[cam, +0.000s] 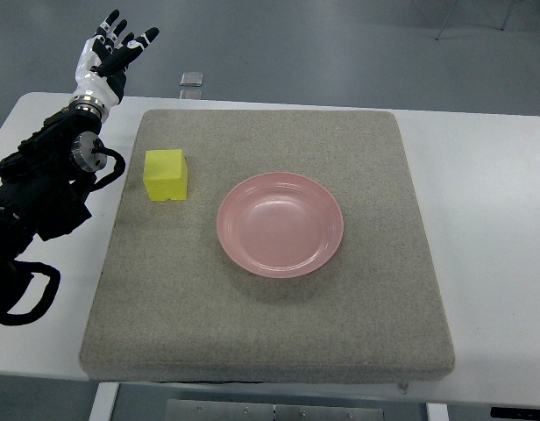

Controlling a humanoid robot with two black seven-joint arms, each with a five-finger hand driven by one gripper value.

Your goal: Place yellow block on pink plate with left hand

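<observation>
The yellow block (165, 174) sits on the grey mat (270, 333), near the mat's left edge and toward its far side; it rests flat, one face up, with its edges roughly square to the mat's border; nothing touches it. Its faces look matte and slightly porous, like foam or sponge, so I judge it light and somewhat yielding, not fragile and not slippery; a firm squeeze may dent it, so a moderate pinch should do. The best hold seems to be across two opposite side faces, fingers on one and thumb on the other, taken from above since the top is clear; the left and right faces are both free.

The pink plate (280, 224) lies to the block's right on the same mat, near but apart from it, empty and shallow with a raised rim; the block will have to clear that rim.

The left robot hand (112, 48) is well away, raised beyond the far left corner of the desk (489, 219), fingers spread and holding nothing; the grasp has not begun. The right arm does not show.
</observation>
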